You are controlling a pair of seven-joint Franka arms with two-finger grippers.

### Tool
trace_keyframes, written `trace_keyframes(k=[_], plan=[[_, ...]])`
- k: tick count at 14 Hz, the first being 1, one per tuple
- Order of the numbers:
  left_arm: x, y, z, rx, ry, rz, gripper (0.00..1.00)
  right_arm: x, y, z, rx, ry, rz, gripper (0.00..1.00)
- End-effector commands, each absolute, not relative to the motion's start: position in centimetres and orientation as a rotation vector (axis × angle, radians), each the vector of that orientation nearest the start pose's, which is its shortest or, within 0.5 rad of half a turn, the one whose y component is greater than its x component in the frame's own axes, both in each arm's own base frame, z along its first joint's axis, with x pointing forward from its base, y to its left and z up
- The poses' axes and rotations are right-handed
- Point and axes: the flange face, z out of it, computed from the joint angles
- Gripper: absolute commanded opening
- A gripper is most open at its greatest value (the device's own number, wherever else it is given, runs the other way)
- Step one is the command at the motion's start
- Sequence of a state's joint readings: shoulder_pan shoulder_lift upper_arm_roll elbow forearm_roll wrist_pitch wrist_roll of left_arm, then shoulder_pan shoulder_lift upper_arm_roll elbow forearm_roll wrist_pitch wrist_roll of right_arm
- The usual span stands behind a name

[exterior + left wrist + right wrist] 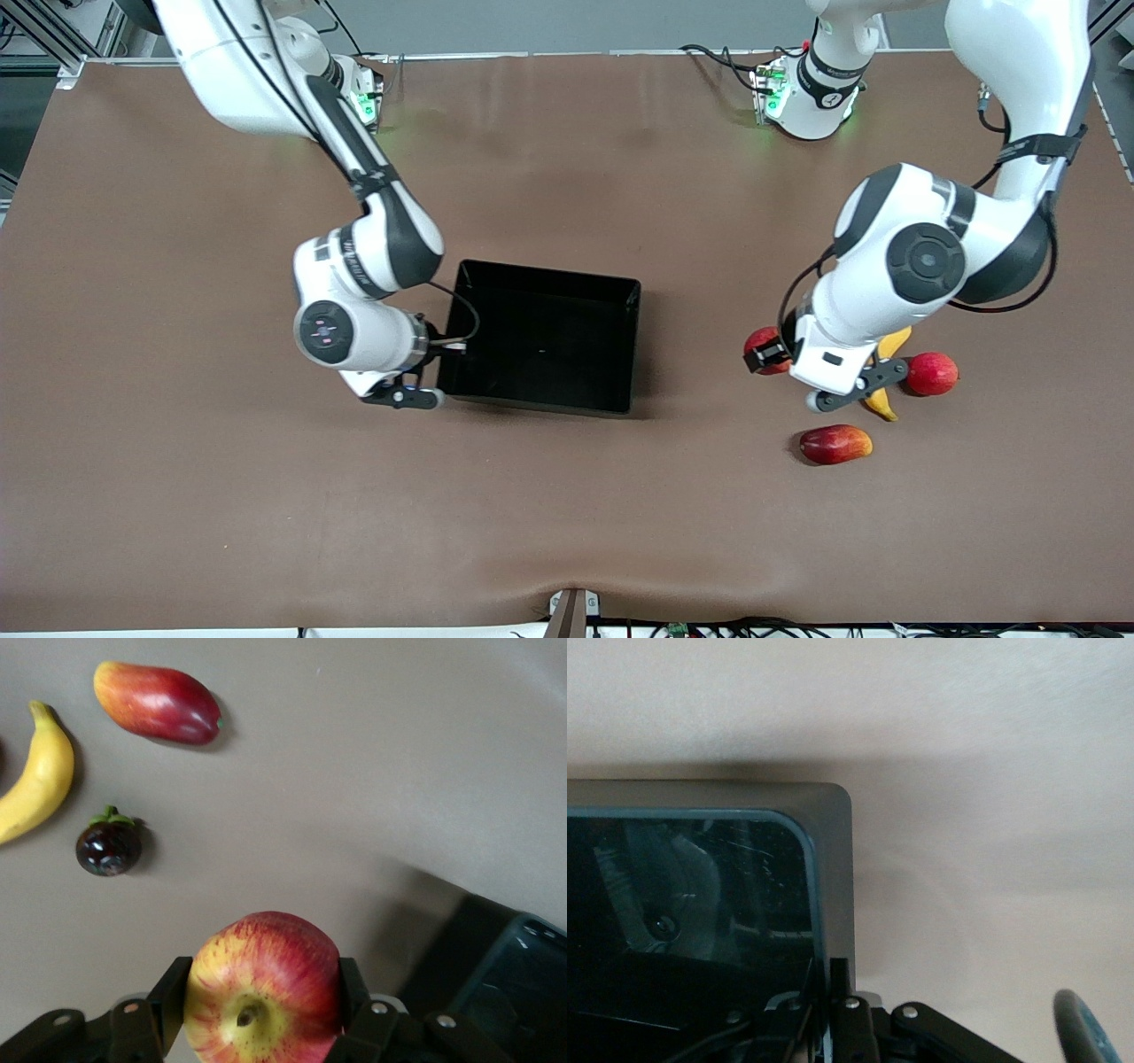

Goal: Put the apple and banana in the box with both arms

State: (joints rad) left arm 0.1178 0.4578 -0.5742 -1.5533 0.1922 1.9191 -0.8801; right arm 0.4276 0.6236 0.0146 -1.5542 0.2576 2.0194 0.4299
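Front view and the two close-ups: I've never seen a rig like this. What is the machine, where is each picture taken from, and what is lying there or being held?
The machine is two white robot arms at a brown table, each ending in a two-finger tool. The wide picture looks down from a high camera facing the arms. The other two come from cameras on the arms' wrists.

In the left wrist view, the left tool is closed on the apple. In the right wrist view, the right tool pinches the wall of the black box, at the end toward the right arm.

Toward the left arm's end lie the banana, a long red-and-yellow fruit, a round red fruit and a small dark fruit.
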Motion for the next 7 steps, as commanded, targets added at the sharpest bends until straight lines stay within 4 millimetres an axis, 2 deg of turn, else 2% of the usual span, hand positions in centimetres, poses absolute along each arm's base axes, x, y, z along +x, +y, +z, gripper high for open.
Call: trace_keyframes(k=[1,2,5,7], plan=[[62.0,-24.5,41.9,-3.083,-0.660,0.066,0.00,60.5,33.6,26.6,-2.955,0.273,0.345,0.00],[61.7,-25.5,41.6,-3.084,-0.671,0.067,0.00,60.2,34.3,26.2,-2.956,0.302,0.352,0.00],[60.9,-28.8,39.5,-3.050,-0.707,0.032,0.00,58.7,38.1,25.6,-2.952,0.257,0.287,0.00],[59.4,-32.5,37.2,-2.979,-0.709,-0.030,0.00,57.8,39.9,24.0,-2.962,0.214,0.272,0.00]])
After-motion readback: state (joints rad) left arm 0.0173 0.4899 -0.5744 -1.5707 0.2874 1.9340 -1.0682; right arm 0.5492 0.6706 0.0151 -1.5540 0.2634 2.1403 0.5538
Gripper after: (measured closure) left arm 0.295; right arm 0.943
